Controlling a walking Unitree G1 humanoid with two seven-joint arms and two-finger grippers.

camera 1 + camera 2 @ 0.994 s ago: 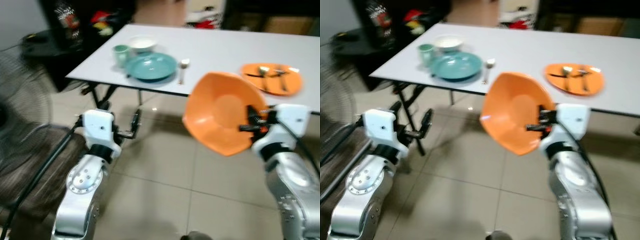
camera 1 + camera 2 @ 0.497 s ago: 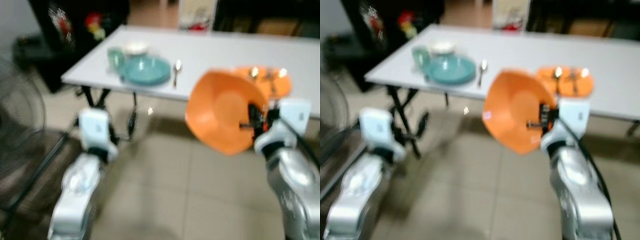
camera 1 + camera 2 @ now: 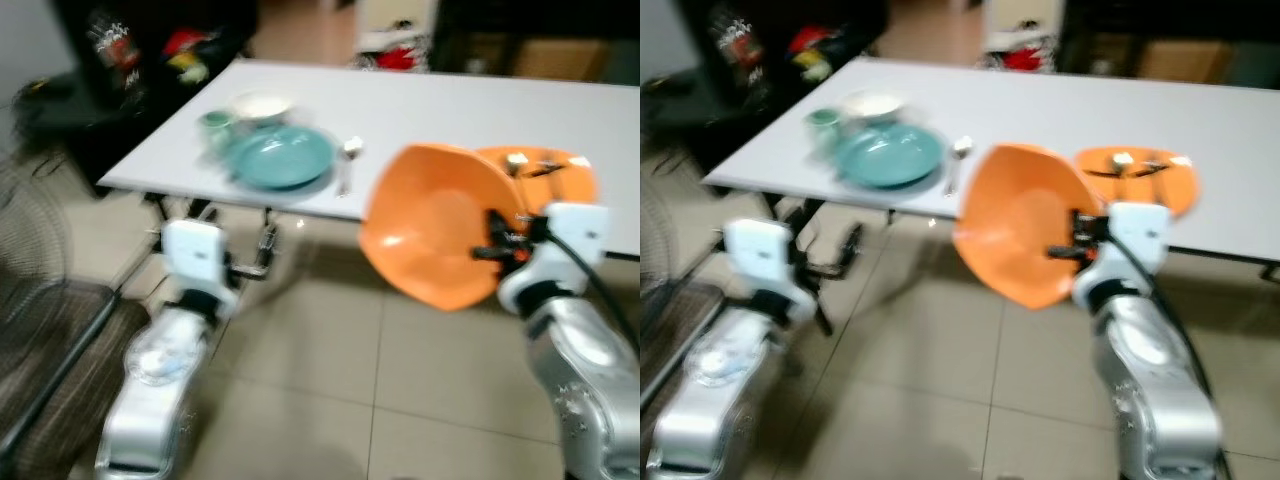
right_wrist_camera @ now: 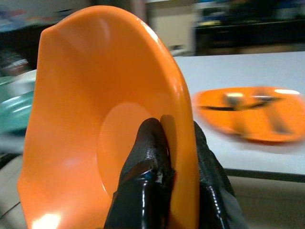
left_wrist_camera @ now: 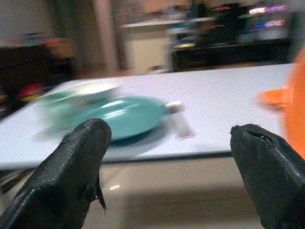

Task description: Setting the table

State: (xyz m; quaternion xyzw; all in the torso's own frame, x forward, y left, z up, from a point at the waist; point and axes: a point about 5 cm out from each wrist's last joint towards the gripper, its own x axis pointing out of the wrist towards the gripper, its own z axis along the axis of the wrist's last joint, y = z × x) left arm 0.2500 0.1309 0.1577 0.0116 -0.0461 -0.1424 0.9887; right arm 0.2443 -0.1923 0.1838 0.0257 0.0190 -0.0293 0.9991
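My right gripper is shut on the rim of an orange bowl, held tilted on edge in front of the white table; the wrist view shows its fingers pinching the bowl. An orange plate with cutlery on it lies on the table behind the bowl. At the table's left corner sit a teal plate, a teal cup, a white bowl and a spoon. My left gripper is open and holds nothing, raised in front of the table's near edge.
A fan and a striped chair seat stand at my left. Dark shelving with clutter is behind the table's left end. Folding table legs show under the near corner. Tiled floor lies ahead.
The whole picture has shifted and blurred as the camera moved; the table sits a little nearer. The orange bowl stays gripped in my right gripper, the left stays open.
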